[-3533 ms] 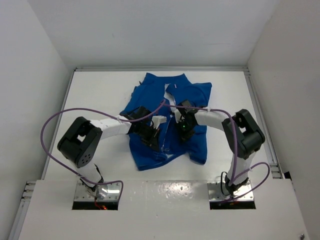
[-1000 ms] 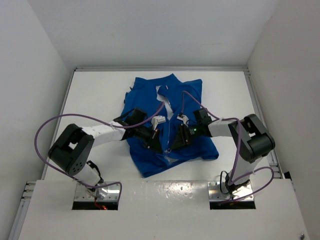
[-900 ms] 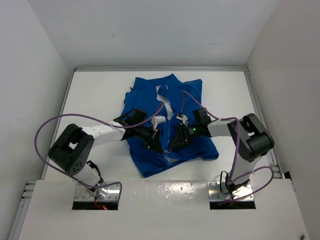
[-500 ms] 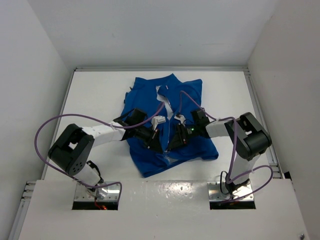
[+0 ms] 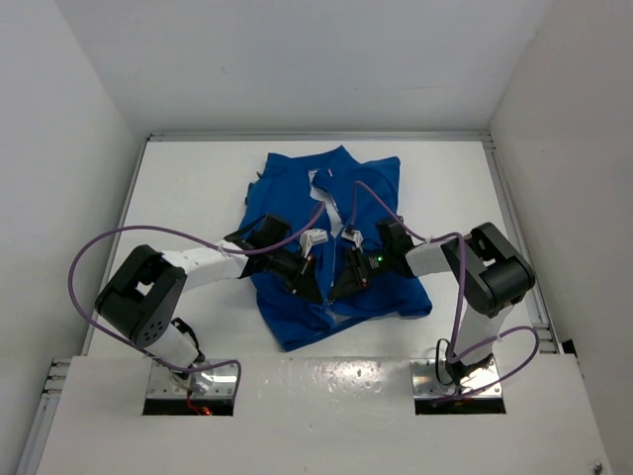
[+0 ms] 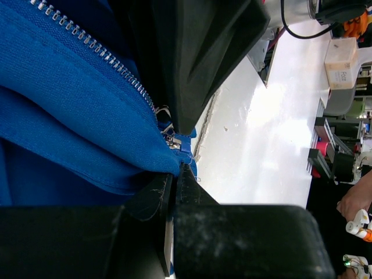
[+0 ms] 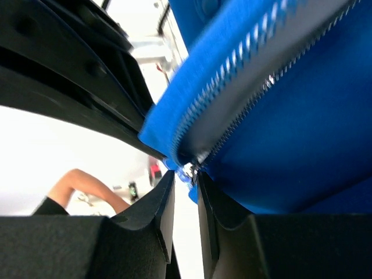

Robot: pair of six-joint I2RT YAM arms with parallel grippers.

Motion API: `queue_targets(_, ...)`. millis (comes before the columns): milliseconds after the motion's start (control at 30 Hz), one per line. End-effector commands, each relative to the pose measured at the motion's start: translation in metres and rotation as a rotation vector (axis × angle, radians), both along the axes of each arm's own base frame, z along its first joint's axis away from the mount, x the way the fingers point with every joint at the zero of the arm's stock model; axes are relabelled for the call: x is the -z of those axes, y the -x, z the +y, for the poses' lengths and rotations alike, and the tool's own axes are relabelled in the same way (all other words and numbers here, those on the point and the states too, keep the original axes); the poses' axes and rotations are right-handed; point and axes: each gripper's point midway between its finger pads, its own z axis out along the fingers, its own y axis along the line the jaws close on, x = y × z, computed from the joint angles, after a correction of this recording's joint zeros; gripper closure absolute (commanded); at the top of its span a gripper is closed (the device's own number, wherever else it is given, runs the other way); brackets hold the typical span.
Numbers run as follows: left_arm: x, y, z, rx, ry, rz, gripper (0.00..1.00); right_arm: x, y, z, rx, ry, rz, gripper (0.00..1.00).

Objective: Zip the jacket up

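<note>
Left fingers point(image 6: 148, 200) clench the jacket point(image 5: 287, 183) at its hem, right fingers are slightly open there; both reach inward, low.

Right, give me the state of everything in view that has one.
jacket: lying flat on the table, collar at the far side, front not closed
zipper: unzipped, with the rows of teeth apart above its bottom end
left gripper: shut, pinching the jacket hem beside the zipper's bottom end
right gripper: slightly open around the jacket at the zipper's bottom end
</note>
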Motion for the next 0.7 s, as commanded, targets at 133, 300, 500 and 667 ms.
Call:
queue_targets(133, -0.009, 0.004, -0.004, 0.027, 0.038, -0.018, 1.00, -0.002, 0.011, -0.005, -0.103, 0.020, -0.129, 0.78)
queue_targets(300, -0.009, 0.004, -0.004, 0.027, 0.038, -0.018, 1.00, 0.001, 0.011, -0.008, -0.098, 0.043, -0.138, 0.82)
queue_targets(500, -0.010, 0.005, -0.005, 0.028, 0.042, -0.006, 1.00, 0.003, 0.000, -0.004, -0.057, 0.045, -0.121, 0.72)
queue_targets(667, -0.010, 0.005, -0.005, 0.028, 0.042, -0.006, 1.00, 0.005, -0.008, -0.001, -0.030, 0.051, -0.085, 0.65)
